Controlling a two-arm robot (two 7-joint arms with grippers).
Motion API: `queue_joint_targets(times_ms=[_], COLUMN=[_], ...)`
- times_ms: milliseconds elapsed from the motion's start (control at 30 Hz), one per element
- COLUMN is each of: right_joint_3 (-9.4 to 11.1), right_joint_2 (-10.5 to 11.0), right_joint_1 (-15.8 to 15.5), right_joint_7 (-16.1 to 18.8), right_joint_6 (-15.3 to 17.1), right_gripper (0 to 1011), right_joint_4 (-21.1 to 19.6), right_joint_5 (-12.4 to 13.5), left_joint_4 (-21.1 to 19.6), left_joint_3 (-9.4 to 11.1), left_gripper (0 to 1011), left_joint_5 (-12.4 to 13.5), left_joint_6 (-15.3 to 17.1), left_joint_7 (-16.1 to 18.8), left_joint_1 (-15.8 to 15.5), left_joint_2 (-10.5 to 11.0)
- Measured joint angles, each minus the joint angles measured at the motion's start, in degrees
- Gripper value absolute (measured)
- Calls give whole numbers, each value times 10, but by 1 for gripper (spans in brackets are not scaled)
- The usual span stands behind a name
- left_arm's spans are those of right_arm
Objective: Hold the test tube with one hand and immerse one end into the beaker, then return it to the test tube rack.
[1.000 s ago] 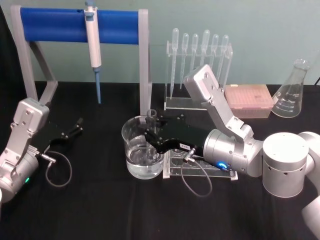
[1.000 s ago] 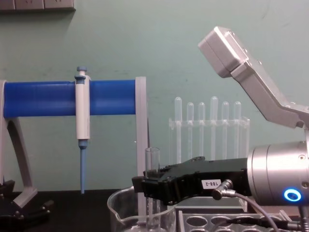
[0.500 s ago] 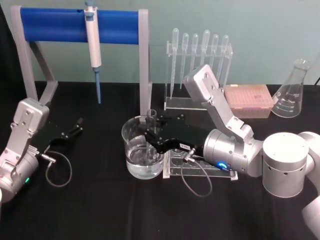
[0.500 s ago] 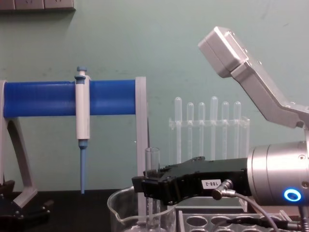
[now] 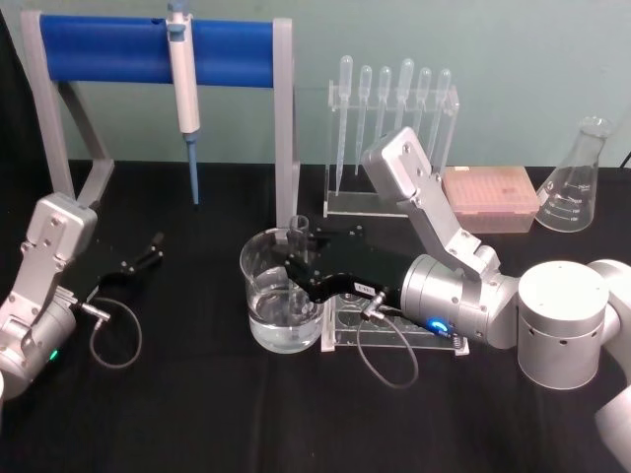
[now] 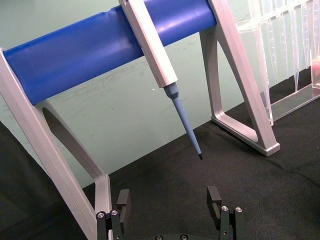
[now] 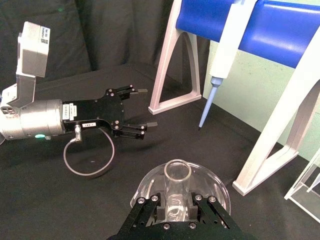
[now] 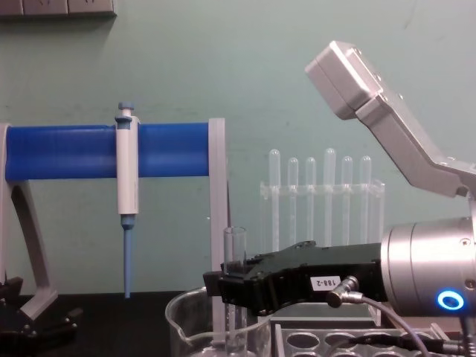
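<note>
The black tabletop (image 5: 197, 414) carries a job that looks about half done. The right gripper (image 5: 296, 264) reaches in low and level from the robot's right, passing over the test tube rack (image 5: 399, 333) to the beaker (image 5: 258, 291), which stands just beside the rack's left end. Its jaws are drawn narrow on the test tube (image 5: 298, 229), gripping it a little below the open rim. The left gripper (image 5: 153, 248) sits parked well off to the left, near the foot of the blue-barred stand (image 5: 148, 49), with its jaws spread wide and holding nothing.

The beaker has clear liquid in its lower part. The test tube hangs upright inside it, with its rim above the flared edge and its shaft running down past that edge. Whether the rounded end is under the liquid cannot be made out.

Judging from this, the tube is out of the rack and at the beaker, so the dip is either under way or just made. What remains is to lift the tube clear, carry it back over the rack, lower it into one of the empty holes and let go.
</note>
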Motion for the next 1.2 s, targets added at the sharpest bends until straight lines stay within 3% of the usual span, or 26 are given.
queue_joint_targets(times_ms=[1200], right_joint_3=[0], right_joint_2=[0], right_joint_1=[0], right_joint_7=[0], right_joint_6=[0], right_gripper=[225], right_joint_4=[0], right_joint_5=[0], left_joint_4=[0], left_joint_3=[0], left_gripper=[1000], left_joint_5=[0], left_joint_6=[0], left_joint_7=[0], left_joint_1=[0], left_joint_2=[0])
